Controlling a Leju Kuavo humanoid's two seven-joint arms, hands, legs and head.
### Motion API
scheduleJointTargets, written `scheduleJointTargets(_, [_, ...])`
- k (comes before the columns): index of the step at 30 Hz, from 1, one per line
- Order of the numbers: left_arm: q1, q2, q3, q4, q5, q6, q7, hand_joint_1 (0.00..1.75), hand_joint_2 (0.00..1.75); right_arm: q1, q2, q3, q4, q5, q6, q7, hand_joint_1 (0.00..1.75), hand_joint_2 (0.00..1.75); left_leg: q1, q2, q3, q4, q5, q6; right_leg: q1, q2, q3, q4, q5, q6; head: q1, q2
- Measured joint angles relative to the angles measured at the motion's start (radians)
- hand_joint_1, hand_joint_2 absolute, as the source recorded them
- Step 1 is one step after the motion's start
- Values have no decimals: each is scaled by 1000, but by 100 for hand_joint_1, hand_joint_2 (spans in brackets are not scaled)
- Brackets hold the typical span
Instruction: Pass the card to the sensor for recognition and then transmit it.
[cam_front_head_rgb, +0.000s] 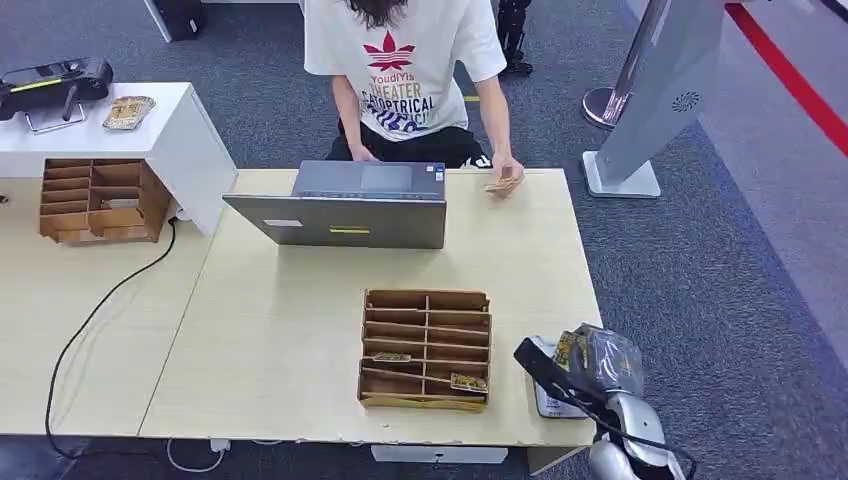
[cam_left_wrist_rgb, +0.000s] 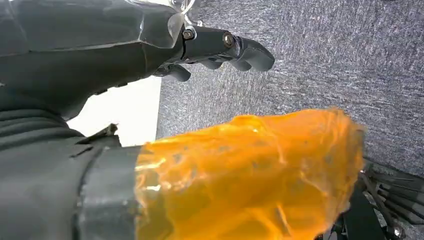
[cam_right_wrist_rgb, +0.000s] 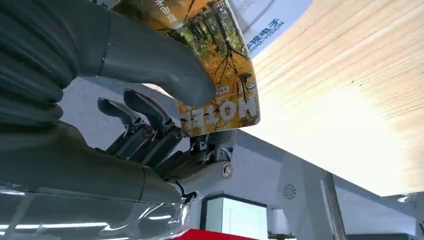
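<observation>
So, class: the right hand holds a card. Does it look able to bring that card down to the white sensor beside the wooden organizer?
Probably yes. The right hand grips the card just above the sensor, with nothing visible between them.

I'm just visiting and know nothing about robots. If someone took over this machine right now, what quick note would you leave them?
Right hand: holds the card, thumb pressed on its face, above the sensor at the table's near right corner.
Left hand: holds nothing, hanging over grey carpet.
Sorting box sits mid-table with a few cards in it; a person sits behind the laptop, holding cards.
Done: card picked up and brought to the sensor.
Left: whether it has been read cannot be told; then hand it on.
</observation>
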Motion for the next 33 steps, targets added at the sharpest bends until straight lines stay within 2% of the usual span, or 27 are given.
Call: scheduleJointTargets(33, [0,-5,0,0,-3,0,5,0,0,-15,24,23,20,14,15,-10,175,175,0,0,1,0,0,0,0,0,1,0,0,0,0,0])
